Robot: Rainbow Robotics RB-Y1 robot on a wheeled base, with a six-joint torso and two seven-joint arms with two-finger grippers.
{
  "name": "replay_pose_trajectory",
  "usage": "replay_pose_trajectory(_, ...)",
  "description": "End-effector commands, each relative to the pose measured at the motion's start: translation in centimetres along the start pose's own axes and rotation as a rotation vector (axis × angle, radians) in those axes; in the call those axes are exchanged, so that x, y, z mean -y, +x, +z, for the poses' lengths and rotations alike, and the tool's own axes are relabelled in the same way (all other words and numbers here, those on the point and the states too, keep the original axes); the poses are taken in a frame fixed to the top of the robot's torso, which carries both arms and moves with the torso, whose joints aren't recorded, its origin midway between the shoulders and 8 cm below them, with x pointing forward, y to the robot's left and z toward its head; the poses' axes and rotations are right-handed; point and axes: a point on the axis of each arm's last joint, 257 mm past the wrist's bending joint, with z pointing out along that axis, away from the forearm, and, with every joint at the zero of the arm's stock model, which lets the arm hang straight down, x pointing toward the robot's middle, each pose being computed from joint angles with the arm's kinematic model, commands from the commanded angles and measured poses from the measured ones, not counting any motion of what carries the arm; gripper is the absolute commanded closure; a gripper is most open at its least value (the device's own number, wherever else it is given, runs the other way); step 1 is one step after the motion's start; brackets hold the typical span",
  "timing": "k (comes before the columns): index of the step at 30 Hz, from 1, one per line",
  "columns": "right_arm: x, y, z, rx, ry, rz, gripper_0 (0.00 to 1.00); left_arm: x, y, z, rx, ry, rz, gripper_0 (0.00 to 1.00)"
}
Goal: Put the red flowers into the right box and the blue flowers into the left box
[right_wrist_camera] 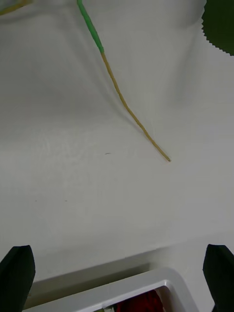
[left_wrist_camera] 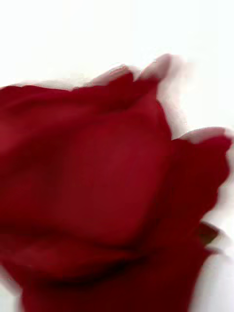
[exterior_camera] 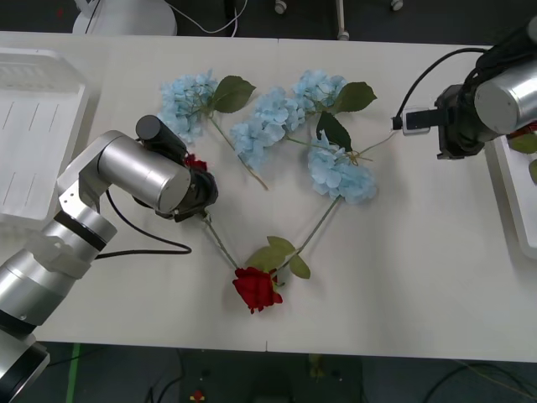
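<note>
1. Red flowers: one deep-red rose (exterior_camera: 257, 288) lies low centre; another bloom (left_wrist_camera: 97, 185) sits right under the left gripper (exterior_camera: 197, 180), mid-left, its stem gripped.
2. Blue flowers (exterior_camera: 268, 126) spread across upper centre.
3. Right gripper (right_wrist_camera: 117, 278), upper right, fingers wide apart, just left of the right box (exterior_camera: 512, 201).

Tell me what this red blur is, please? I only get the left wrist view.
Observer: A red rose. The front view shows the left gripper right over its bloom.
Operator: Any other roses?
Observer: A second rose lies near the front edge of the table.
Operator: And the other arm?
Observer: The right gripper hangs open beside the right box, which already holds something red.
</note>
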Motion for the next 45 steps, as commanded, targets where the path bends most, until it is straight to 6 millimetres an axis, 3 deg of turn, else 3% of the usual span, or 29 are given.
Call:
replay_pose_trajectory(1,4.6,-4.2,-0.1,0.034,0.013,0.049,0.00,1.8,-3.7,-4.5,0.053,0.112,0.025,1.00)
replay_pose_trajectory(5,4.8,-6.1,1.2,0.008,-0.007,0.030,0.00,3.3,-6.5,-10.2,0.082,0.225,0.104,1.00)
replay_pose_trajectory(11,4.2,-8.5,2.3,-0.054,-0.006,-0.100,0.00,6.7,-9.2,-16.3,0.169,0.429,0.241,1.00)
replay_pose_trajectory(16,1.9,-9.2,3.6,-0.084,-0.033,-0.197,0.00,13.2,-10.2,-20.3,0.275,0.712,0.278,1.00)
replay_pose_trajectory(18,1.3,-9.6,3.9,-0.085,-0.041,-0.218,0.00,15.0,-10.1,-21.3,0.300,0.781,0.284,1.00)
replay_pose_trajectory(25,-0.6,-11.6,5.4,-0.073,-0.060,-0.248,0.00,23.5,-8.3,-26.2,0.372,1.108,0.177,1.00)
replay_pose_trajectory(28,-0.9,-12.6,6.0,-0.066,-0.053,-0.254,0.00,25.8,-7.7,-27.3,0.406,1.178,0.140,1.00)
replay_pose_trajectory(31,-1.2,-13.8,6.6,-0.052,-0.049,-0.255,0.00,26.9,-7.0,-27.5,0.407,1.192,0.150,1.00)
replay_pose_trajectory(39,-1.8,-14.7,6.6,-0.030,-0.069,-0.238,0.00,27.2,-6.5,-27.4,0.396,1.197,0.156,1.00)
replay_pose_trajectory(45,-0.6,-13.3,5.3,-0.001,-0.100,-0.146,0.00,27.0,-6.6,-27.3,0.392,1.196,0.151,1.00)
